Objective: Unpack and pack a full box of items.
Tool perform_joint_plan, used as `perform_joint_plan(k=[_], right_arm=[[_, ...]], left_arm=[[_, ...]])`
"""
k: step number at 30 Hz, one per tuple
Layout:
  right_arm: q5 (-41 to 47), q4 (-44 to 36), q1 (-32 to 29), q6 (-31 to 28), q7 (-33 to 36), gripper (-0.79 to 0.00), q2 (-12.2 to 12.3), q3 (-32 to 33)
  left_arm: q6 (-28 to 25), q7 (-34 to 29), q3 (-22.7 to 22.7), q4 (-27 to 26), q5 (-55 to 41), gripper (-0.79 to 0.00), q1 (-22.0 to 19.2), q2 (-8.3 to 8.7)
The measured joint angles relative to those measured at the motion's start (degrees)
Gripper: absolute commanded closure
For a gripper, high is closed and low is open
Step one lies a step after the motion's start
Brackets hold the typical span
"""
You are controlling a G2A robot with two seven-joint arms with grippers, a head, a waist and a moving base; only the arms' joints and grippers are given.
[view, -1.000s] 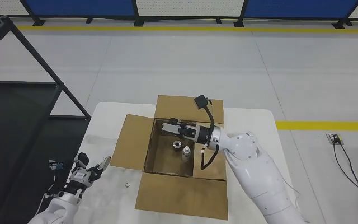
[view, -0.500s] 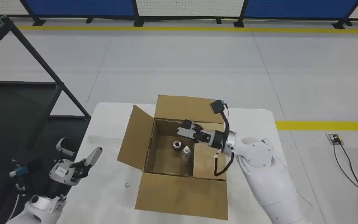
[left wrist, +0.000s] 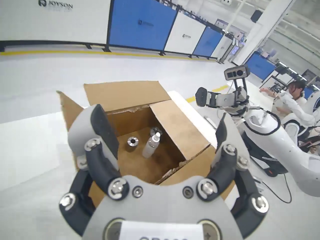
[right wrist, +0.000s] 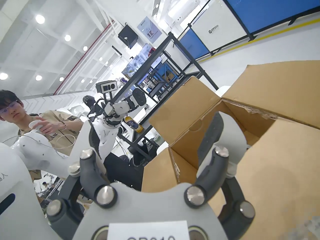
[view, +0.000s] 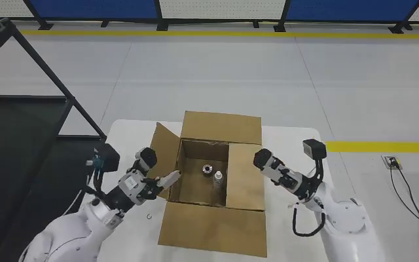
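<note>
Cardboard box (view: 213,226) stands open on the tabletop (view: 288,137), bottle (view: 218,177) and steel cylinder (view: 207,170) upright inside, so I hold my left tool (left wrist: 160,111) spread, empty, at its flap, ready to dip in, my right tool (view: 263,159) spread, empty, clear.

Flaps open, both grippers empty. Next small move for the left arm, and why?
Probably lower the left gripper into the box toward the white bottle: its jaws stand open and empty at the box's edge, and the bottle stands apart from the metal cylinder beside it.
</note>
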Motion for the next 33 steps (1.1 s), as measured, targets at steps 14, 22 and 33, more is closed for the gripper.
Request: perform_joint_plan(k=[14,22,33], right_arm=[[1.43,-0.07,-6.37,-1.09,-3.91,-0.785,0.88,4.42],[2.32,-0.69,-6.14,0.10,-4.72,-0.785,1.11,3.60],[8.31,1.85,-6.81,-3.22,0.28,-0.785,2.77,5.77]], left_arm=[[7.90,-4.24,17.44,11.88,-2.08,-0.785,-13.68,-2.08],[7.59,-3.78,15.13,16.66,-12.86,-0.785,-13.72,-2.31],[13.39,-8.16,23.62,28.61,-18.83,-0.785,-23.81,-4.39]])
